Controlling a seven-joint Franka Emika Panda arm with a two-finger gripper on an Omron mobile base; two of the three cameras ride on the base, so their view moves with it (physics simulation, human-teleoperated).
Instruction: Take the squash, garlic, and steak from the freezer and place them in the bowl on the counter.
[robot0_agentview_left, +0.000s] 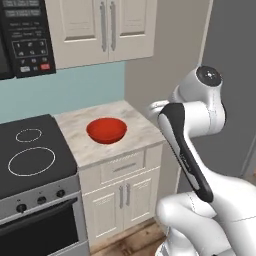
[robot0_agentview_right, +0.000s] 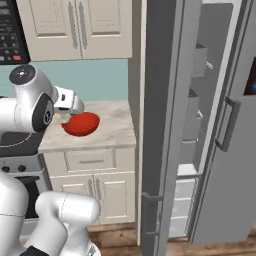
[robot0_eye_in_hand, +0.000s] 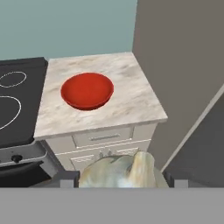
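An off-white garlic (robot0_eye_in_hand: 120, 169) sits between my two dark fingertips, with my gripper (robot0_eye_in_hand: 121, 181) shut on it. In the hand view it hangs in front of and above the counter (robot0_eye_in_hand: 135, 103), short of the red bowl (robot0_eye_in_hand: 87, 90). From the right base view, my gripper (robot0_agentview_right: 64, 112) holds the garlic (robot0_agentview_right: 59, 118) just left of the bowl (robot0_agentview_right: 82, 124). The bowl (robot0_agentview_left: 106, 130) holds nothing that I can see. The freezer (robot0_agentview_right: 192, 125) stands open at the right, its grey shelves showing. The squash and steak are out of view.
A black stovetop (robot0_agentview_left: 30, 150) adjoins the counter (robot0_agentview_left: 137, 135) on the left, under a microwave (robot0_agentview_left: 25, 35). Cream wall cabinets (robot0_agentview_left: 100, 30) hang above. The open freezer door (robot0_agentview_right: 160, 130) rises edge-on just right of the counter. My own arm (robot0_agentview_left: 190, 150) blocks the lower right.
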